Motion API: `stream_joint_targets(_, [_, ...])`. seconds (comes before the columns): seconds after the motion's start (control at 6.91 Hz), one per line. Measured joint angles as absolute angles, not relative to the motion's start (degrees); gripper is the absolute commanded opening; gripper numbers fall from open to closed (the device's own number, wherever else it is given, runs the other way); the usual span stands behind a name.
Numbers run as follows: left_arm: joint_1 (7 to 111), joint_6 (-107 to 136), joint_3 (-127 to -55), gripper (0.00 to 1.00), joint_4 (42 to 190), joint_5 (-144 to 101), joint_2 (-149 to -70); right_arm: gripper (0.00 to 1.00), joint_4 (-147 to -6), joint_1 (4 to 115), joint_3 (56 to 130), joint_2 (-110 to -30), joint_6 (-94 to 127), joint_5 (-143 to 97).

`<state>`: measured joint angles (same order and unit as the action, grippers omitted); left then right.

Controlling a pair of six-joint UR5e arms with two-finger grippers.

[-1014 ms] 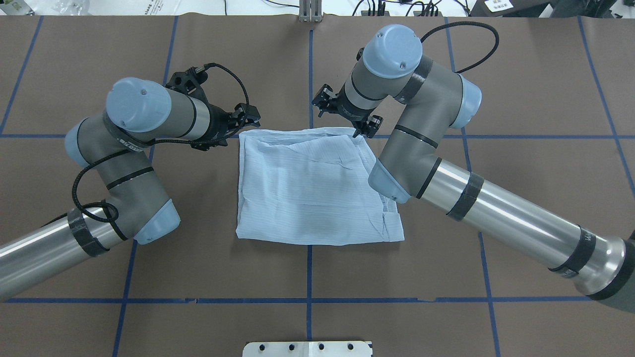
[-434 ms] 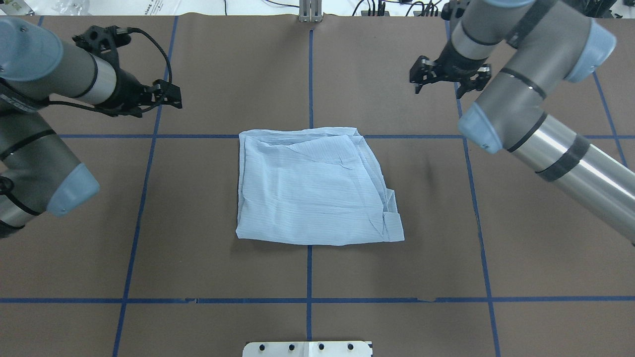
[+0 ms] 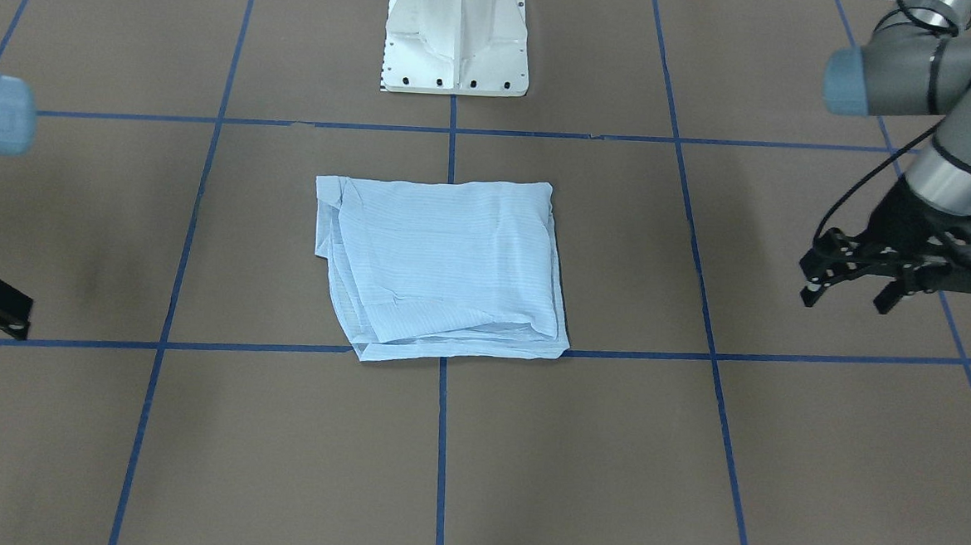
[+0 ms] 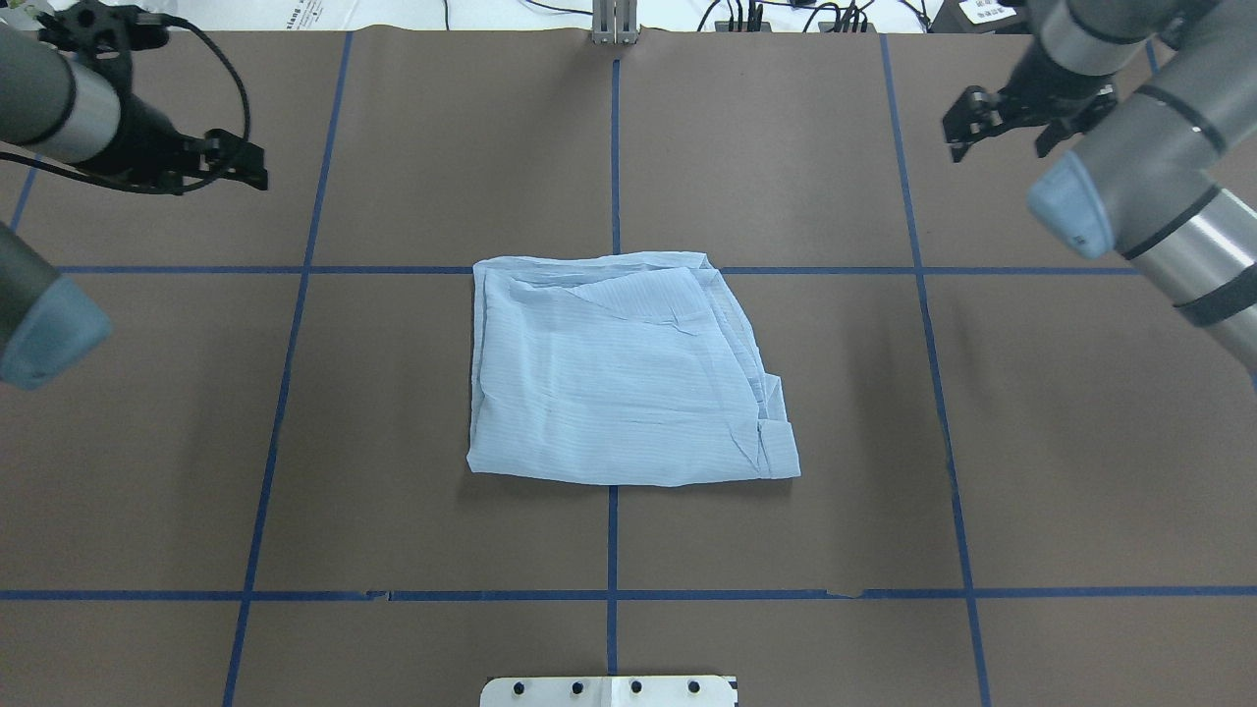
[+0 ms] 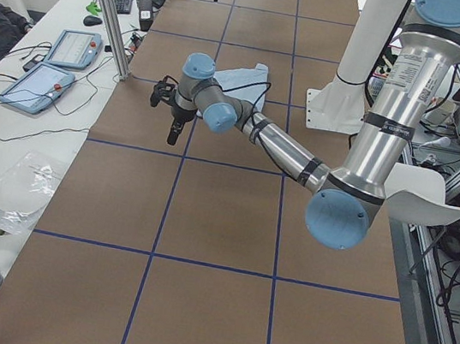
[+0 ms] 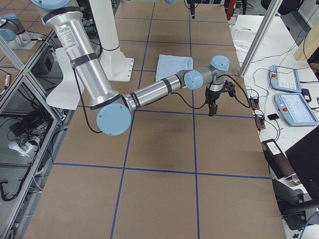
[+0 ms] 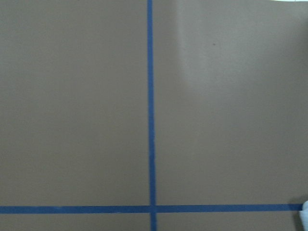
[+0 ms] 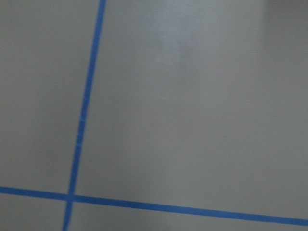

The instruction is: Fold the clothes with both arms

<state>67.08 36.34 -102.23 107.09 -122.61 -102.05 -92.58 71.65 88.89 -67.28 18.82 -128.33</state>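
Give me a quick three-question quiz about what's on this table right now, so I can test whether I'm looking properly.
1. True or false: the left gripper and the right gripper are both open and well clear of the shirt.
2. Pick one. The shirt is: A) spread flat with its sleeves out; B) folded into a rough rectangle near the middle of the table; C) bunched in a heap at the table's edge.
3. Fill the gap: the tape lines that mark a grid on the brown table are ____ in colour.

Key: 1 true; 2 B; 3 blue.
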Motion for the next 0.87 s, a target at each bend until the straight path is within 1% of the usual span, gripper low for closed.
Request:
stream_joint_targets(0.43, [82.0, 8.8, -101.5, 1.0, 106.8, -128.1, -91.6, 1.0, -92.9, 83.5, 88.2, -77.9, 0.6, -134.6])
stream_joint_targets(0.58, [84.9, 6.0, -101.1, 1.0, 107.1, -128.3, -88.3, 1.0, -92.7, 85.9, 88.2, -81.2, -1.2, -135.1])
stream_joint_targets(0.87, [86.2, 6.6, -98.8, 1.0, 109.3, -128.3, -85.0, 1.0, -91.5, 88.7, 89.6, -86.4, -1.8, -135.2])
